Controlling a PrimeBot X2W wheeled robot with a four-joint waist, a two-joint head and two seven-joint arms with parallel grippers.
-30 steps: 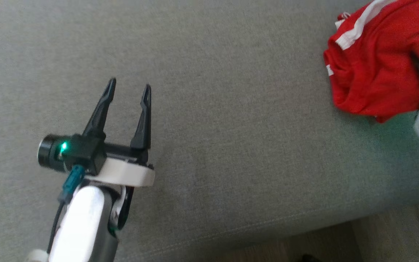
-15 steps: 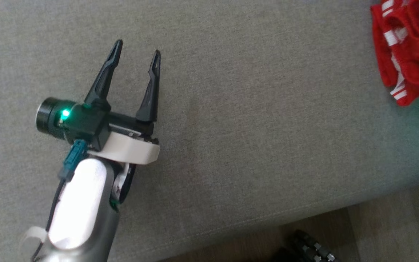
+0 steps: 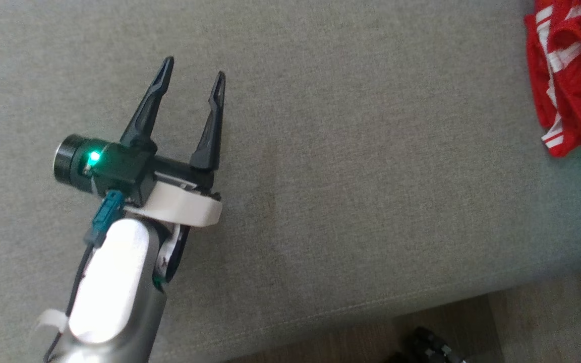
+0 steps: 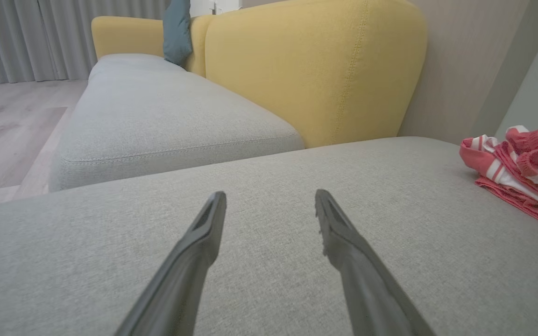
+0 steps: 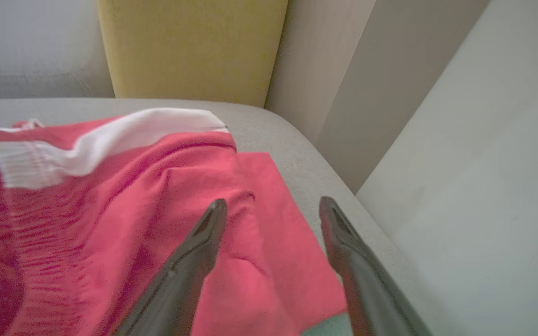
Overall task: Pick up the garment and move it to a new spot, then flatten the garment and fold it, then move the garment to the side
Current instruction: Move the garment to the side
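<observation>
The red, white-striped knit garment lies crumpled at upper right on the grey fabric sofa seat, flattening and folding not yet done, while the left claw and right claw are both spread, empty.

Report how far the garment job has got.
Seemingly done: the first move; the red, white-striped knit garment lies at the right end of the grey fabric cushion. In hand: nothing; right gripper open over it, left gripper open above bare cushion. Left: it lies bunched, so flattening, folding, moving aside.
</observation>
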